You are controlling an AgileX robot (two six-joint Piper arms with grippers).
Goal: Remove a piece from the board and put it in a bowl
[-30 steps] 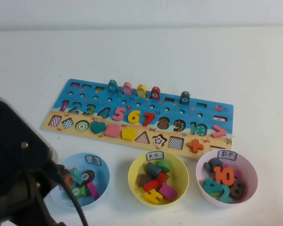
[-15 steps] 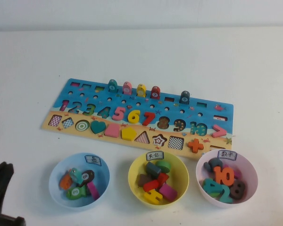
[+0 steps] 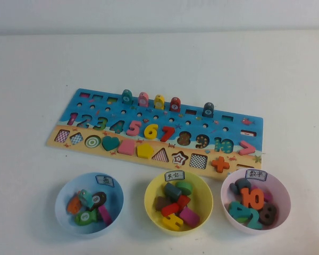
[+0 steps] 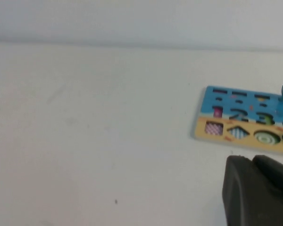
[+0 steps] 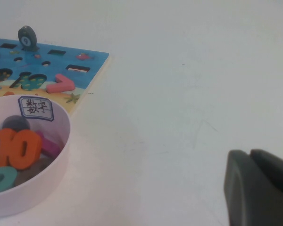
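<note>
The board (image 3: 231,126) lies in the middle of the table. The teal "4" (image 3: 117,126) is out of its slot in the number row, between the "3" and the pink "5". The pink-lilac bowl (image 3: 282,191) stands at the front right with several numbers in it; it also shows in the right wrist view (image 5: 61,141). Neither arm shows in the high view. My left gripper (image 4: 252,160) is shut and empty, off the board's left end (image 4: 245,117). My right gripper (image 5: 250,153) is shut and empty over bare table to the right of the bowl.
A yellow bowl (image 3: 150,188) and a light blue bowl (image 3: 64,191), both holding pieces, stand in front of the board beside the pink one. Several pegs (image 3: 159,101) stand upright along the board's back row. White table lies all around.
The left arm, large at the lower left a second ago, has pulled back out of the high view. The board, pieces and bowls have not moved.
</note>
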